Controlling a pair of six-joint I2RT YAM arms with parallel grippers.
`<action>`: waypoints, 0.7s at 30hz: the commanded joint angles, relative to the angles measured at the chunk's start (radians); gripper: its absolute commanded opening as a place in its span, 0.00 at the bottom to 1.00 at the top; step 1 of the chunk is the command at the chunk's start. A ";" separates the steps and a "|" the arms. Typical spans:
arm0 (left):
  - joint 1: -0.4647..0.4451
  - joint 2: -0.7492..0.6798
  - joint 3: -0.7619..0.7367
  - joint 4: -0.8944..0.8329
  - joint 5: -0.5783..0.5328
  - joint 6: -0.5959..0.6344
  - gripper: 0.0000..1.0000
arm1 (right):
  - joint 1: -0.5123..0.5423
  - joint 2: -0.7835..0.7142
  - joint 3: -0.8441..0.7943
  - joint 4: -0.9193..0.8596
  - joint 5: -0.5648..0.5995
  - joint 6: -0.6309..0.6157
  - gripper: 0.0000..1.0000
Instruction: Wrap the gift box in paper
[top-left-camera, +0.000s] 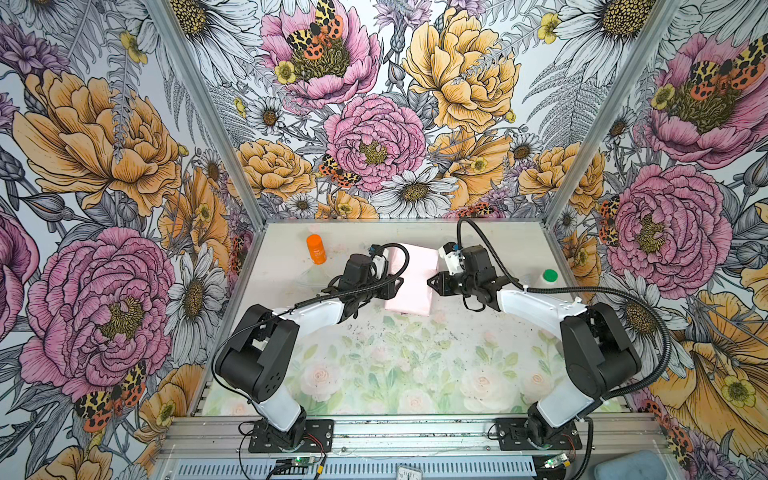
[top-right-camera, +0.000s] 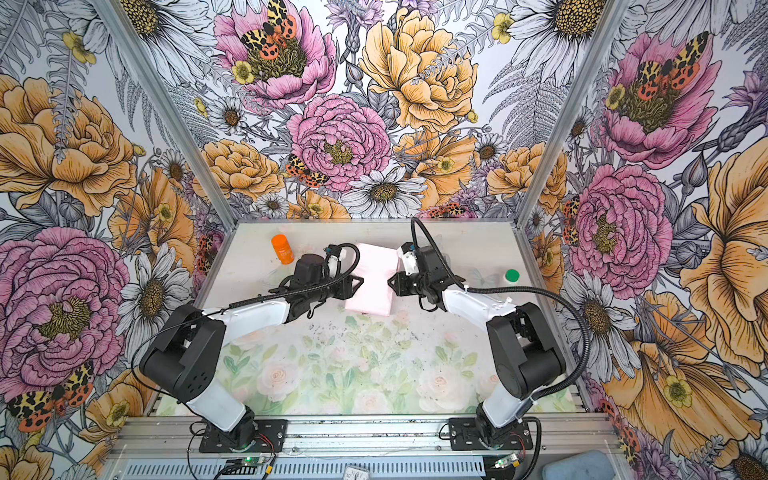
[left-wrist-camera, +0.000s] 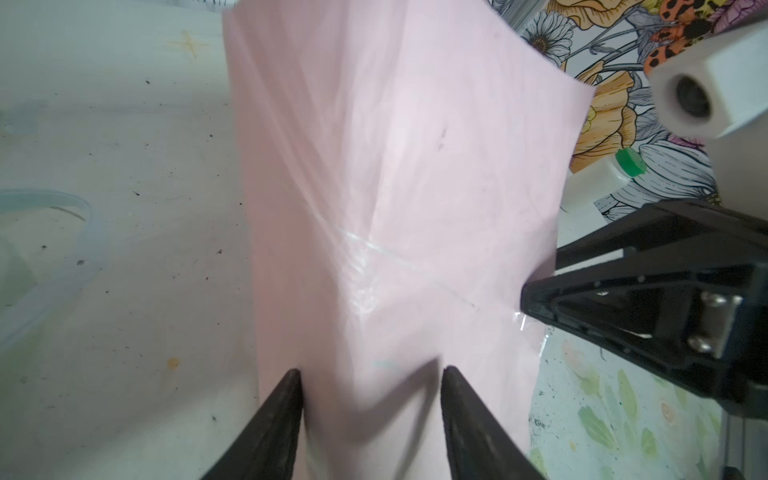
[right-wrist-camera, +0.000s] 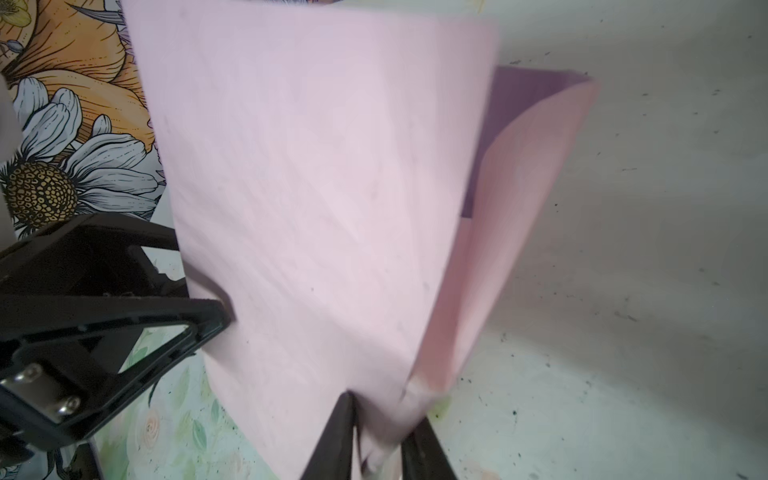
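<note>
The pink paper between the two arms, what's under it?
The paper is folded over into a bundle held between the two grippers, pink side out. In the right wrist view an open end shows only its purple inner face. Any box inside is covered, so I cannot see one.
</note>
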 joint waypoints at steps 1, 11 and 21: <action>-0.055 -0.050 -0.077 0.152 -0.038 0.083 0.55 | 0.030 -0.072 -0.083 0.186 0.019 -0.038 0.21; -0.158 -0.213 -0.378 0.364 -0.230 0.138 0.58 | 0.144 -0.248 -0.350 0.354 0.139 -0.050 0.20; -0.262 -0.272 -0.516 0.466 -0.334 0.162 0.58 | 0.310 -0.384 -0.485 0.351 0.335 -0.100 0.19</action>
